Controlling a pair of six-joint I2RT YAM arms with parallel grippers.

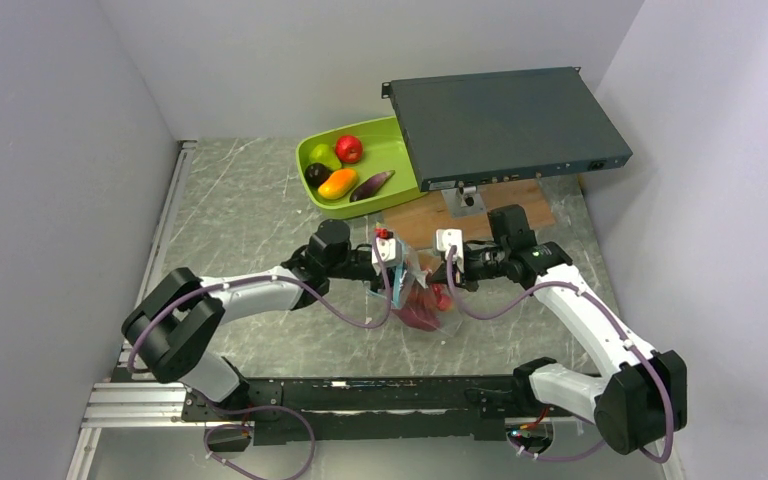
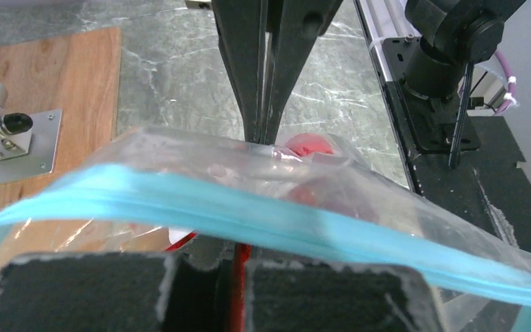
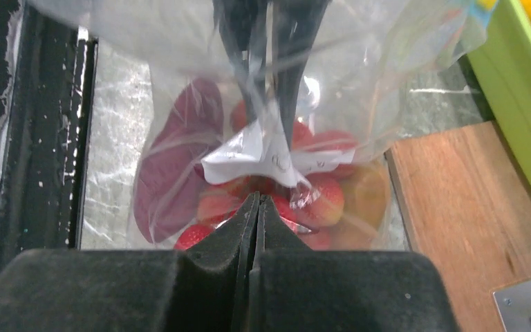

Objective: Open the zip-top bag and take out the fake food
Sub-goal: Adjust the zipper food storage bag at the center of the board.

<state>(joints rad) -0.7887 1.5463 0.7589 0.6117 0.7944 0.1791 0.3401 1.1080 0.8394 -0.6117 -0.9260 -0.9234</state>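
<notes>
The zip-top bag (image 1: 426, 312) hangs between my two grippers over the middle of the table, with red and purple fake food (image 3: 318, 200) inside. My left gripper (image 1: 398, 266) (image 2: 238, 261) is reaching in through the bag's open mouth, shut on a thin red-and-white thing inside. Facing it, my right gripper (image 1: 438, 266) (image 3: 258, 202) is shut on the opposite plastic wall (image 3: 180, 83). More fake food lies in the lime-green tray (image 1: 360, 207): a red apple (image 1: 349, 148), a green pear (image 1: 322, 155), a dark plum (image 1: 317, 172), a mango (image 1: 337, 184) and an eggplant (image 1: 371, 185).
A flat dark grey device (image 1: 505, 125) sits on a metal stand over a wooden board (image 1: 430, 222) at the back right, overhanging the tray's right end. White walls close in on both sides. A black rail (image 1: 360, 395) runs along the near edge.
</notes>
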